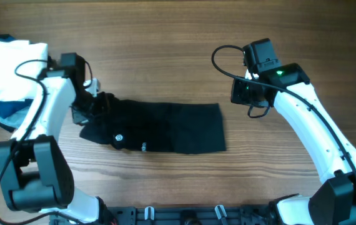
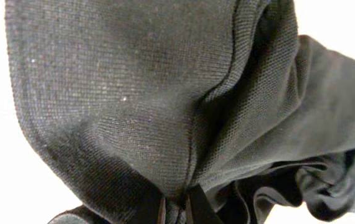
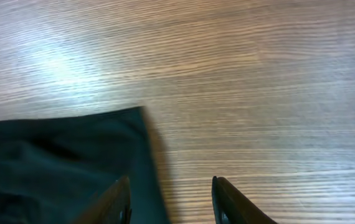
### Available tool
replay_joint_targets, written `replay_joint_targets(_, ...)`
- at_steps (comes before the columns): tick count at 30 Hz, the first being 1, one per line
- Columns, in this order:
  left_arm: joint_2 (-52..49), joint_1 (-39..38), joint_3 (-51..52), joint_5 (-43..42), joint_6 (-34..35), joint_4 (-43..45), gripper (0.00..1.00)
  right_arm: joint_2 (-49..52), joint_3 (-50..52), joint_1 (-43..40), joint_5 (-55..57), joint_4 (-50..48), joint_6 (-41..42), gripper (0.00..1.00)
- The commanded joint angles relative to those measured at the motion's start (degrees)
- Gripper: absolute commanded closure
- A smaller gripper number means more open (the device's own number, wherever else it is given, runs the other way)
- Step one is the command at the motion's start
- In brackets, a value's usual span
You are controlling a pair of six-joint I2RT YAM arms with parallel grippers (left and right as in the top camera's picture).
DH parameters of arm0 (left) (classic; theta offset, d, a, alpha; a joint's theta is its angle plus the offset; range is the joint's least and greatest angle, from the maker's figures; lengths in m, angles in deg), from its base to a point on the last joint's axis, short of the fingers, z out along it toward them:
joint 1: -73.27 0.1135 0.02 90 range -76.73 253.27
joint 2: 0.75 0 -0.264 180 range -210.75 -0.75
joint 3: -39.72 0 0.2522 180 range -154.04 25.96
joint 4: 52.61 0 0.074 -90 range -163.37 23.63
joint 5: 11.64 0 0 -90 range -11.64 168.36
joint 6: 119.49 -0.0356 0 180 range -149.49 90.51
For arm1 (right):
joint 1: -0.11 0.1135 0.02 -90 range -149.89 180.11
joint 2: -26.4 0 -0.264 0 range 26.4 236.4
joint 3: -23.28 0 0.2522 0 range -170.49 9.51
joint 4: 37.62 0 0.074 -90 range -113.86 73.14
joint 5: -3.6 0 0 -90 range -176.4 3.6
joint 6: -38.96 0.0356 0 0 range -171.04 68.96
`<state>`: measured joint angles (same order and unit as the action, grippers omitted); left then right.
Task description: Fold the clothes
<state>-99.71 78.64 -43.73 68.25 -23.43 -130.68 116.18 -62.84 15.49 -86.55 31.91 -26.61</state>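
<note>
My left fingers (image 1: 93, 104): pinching the clothes (image 1: 172, 128) at the bunched left end.
My right fingers (image 3: 170, 200): spread, over the right corner.
Room: bare counter (image 1: 165, 50) rightward.
Nearby: white cloth pile (image 1: 6, 59), far left.

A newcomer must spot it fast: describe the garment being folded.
Start from the wooden table; in its middle, between the two arms, lies a long black garment spread flat, its left end bunched in the left gripper. Unlike the white cloth and blue garments piled at the far left edge, it is plain black with a small round white logo.
</note>
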Motion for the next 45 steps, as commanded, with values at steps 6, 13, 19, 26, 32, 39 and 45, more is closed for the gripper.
replay_joint_targets(6, 1.9, -4.3, -11.0, -17.2, -1.1, -10.8, 0.94, 0.4, 0.4, -4.5, 2.3, 2.4, 1.0, 0.57)
replay_joint_targets(13, 2.0, -29.9, -11.1, -15.9, 12.0, -0.7, 0.91, 0.4, 0.4, -4.7, 2.3, 3.6, -0.3, 0.54)
replay_joint_targets(19, 0.3, -40.1, -11.1, -10.6, 17.6, 4.5, 0.89, 0.4, 0.4, -4.7, 2.2, 3.9, -0.5, 0.53)
replay_joint_targets(26, -0.9, -41.5, -11.1, -9.3, 18.9, 10.0, 0.86, 0.4, 0.4, -4.7, 1.6, 3.9, -0.5, 0.52)
replay_joint_targets(32, -1.0, -41.5, -11.1, -9.3, 18.9, 11.6, 0.85, 2.9, 2.4, -4.7, -3.8, 4.3, -3.4, 0.64)
replay_joint_targets(39, -1.0, -41.8, -11.1, -10.0, 18.9, 12.9, 0.83, 10.4, 10.4, -2.6, -9.4, -4.3, -5.2, 0.76)
replay_joint_targets(45, -1.0, -44.4, -11.1, -9.9, 18.9, 14.2, 0.83, 14.6, 13.4, 0.2, -12.6, -9.9, -4.8, 0.75)
